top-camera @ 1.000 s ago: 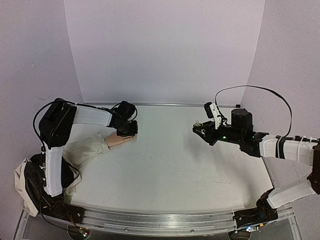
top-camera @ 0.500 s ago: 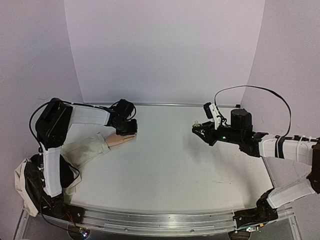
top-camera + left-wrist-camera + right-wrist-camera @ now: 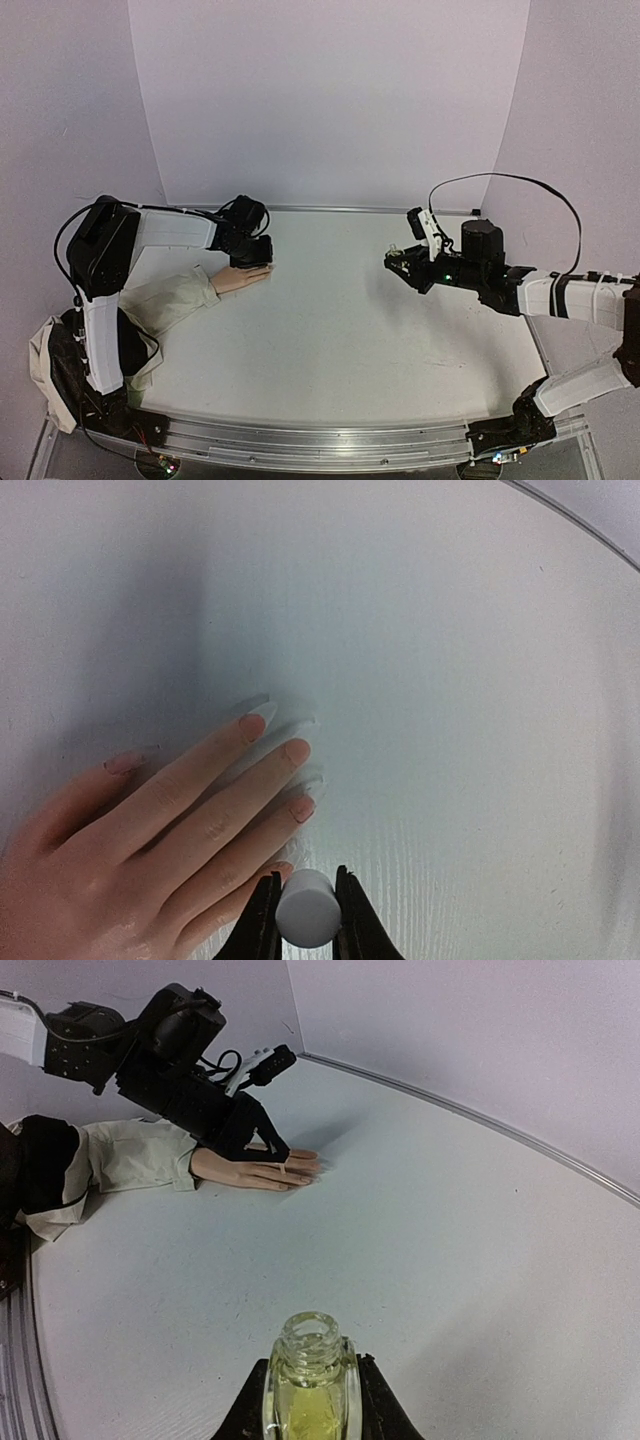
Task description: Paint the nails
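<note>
While left gripper (image 3: 256, 250) clamps a white cap (image 3: 305, 908), likely the brush's, just beside the nails (image 3: 298, 750) | right gripper (image 3: 402, 262) clamps open bottle (image 3: 310, 1375) | arms well apart

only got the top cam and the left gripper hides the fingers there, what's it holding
observer: the left gripper is shut on a small white round cap, seen end-on in the left wrist view.
operator: where is that over the hand
observer: right by the tip of the little finger of the mannequin hand, which lies flat on the table.
operator: and the right arm
observer: the right gripper is shut on an upright bottle of yellowish liquid, its neck open.
</note>
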